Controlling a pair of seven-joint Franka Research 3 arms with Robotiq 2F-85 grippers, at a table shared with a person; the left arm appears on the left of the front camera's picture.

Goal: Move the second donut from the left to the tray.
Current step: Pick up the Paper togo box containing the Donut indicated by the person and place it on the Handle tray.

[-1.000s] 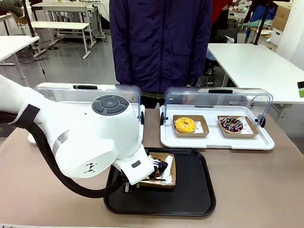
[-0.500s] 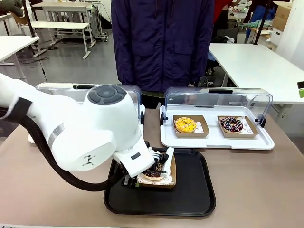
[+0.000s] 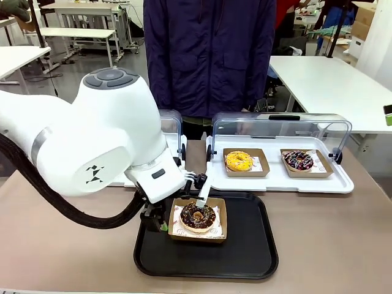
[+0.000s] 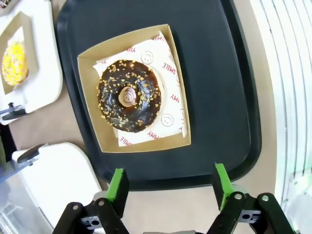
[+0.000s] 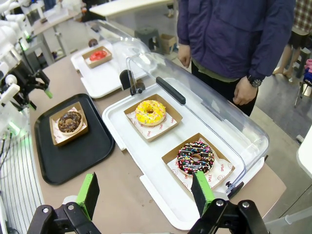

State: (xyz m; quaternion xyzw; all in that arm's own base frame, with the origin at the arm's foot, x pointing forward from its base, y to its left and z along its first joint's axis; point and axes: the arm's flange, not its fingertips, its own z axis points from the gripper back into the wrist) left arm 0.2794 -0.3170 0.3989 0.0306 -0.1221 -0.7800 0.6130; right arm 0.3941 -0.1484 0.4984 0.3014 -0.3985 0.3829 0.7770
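Brown desk [image 3: 343, 239], shared with a person in a dark blue jacket [image 3: 208, 55] standing at the far side.

Large flat black plastic tray [image 3: 245, 257], rounded corners, low rim: lies on the desk near the robot's edge.

Dark chocolate-glazed ring donut with tan crumbs [image 3: 197, 216]: sits in a shallow brown cardboard tray lined with white paper [image 3: 220, 214], which rests on the black tray, left of its middle.

Left pincer [image 4: 169, 185]: jaws wide and empty, raised above the left edge of the black tray; in the left wrist view the donut lies clear ahead of the green pads [image 4: 117, 184], touching neither.

Right pincer [image 5: 146, 192]: jaws wide, empty, hovering over the desk well apart from the donut.

White display tray with a clear lid [image 3: 282, 177]: holds a yellow-glazed donut [image 3: 239, 161] and a dark sprinkled donut [image 3: 298, 160], each in its own cardboard tray.

Change since one second ago: left pincer was closed low on the cardboard tray, hiding the donut; it has let go and lifted, and the donut shows whole.
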